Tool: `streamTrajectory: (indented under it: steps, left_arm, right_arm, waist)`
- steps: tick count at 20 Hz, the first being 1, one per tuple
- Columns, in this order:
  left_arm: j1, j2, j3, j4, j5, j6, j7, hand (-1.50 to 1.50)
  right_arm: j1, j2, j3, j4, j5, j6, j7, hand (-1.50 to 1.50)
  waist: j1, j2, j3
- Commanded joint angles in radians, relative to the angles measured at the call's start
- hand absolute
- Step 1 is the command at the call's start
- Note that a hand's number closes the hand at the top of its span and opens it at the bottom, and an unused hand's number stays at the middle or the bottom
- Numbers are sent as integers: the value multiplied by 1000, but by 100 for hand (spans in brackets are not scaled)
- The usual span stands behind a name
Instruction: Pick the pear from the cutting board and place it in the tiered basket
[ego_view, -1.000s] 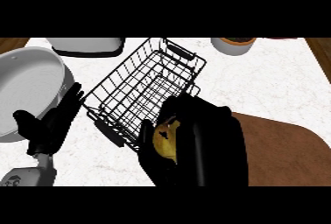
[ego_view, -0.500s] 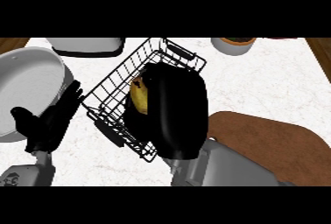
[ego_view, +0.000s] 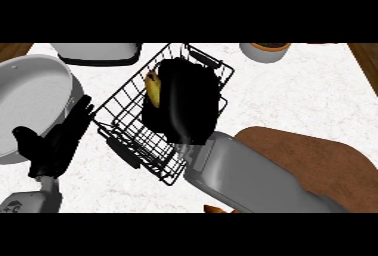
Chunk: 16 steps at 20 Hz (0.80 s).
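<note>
**Yellow pear sat within the wire basket's outline, your right hand clamped on it**

Black against the pale counter (ego_view: 295, 95), your right hand (ego_view: 184, 102) lay over the middle of the basket (ego_view: 122, 107), fingers curled round the pear (ego_view: 153, 87). Only the pear's yellow left side showed past the hand. It was inside the basket's rim, towards the far end, but the view did not show whether it touched the wire floor. Your right forearm (ego_view: 251, 175) crossed the basket's near corner and covered the left edge of the brown cutting board (ego_view: 317, 152), which lay at the right, just beside the basket. Your left hand (ego_view: 59, 137) rested at the left, fingers straight and apart, holding nothing, between the basket and the white pot (ego_view: 29, 95). A cup (ego_view: 266, 51) stood at the far edge, well apart from the basket.
</note>
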Motion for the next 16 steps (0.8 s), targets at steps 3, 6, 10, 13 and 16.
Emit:
streamTrajectory:
  steps: [3, 6, 10, 13, 16]
  left_arm:
    - [0, -29, 5, 23, -4, 20, -12, 0]
    - [7, 4, 7, -8, 3, -20, -7, 0]
    - [-51, -2, 22, 43, 7, -16, 13, 0]
    - [1, -28, -10, -30, -20, 8, 13, 0]
    - [-23, -38, -18, -13, -33, 23, 35, 0]
  right_arm:
    - [-15, 10, -41, 70, 90, -241, 85, 150]
    - [-45, 10, -5, 128, 76, -302, 112, 150]
    - [-104, 10, -2, 231, 38, -336, 110, -150]
    - [-122, 10, -21, 317, -1, -384, 28, -150]
    - [-117, 10, -37, 309, -26, -458, 13, -150]
  waist:
    - [-4, 1, 1]
    - [9, 0, 0]
    - [6, 3, 0]
    - [13, 3, 0]
    - [8, 3, 1]
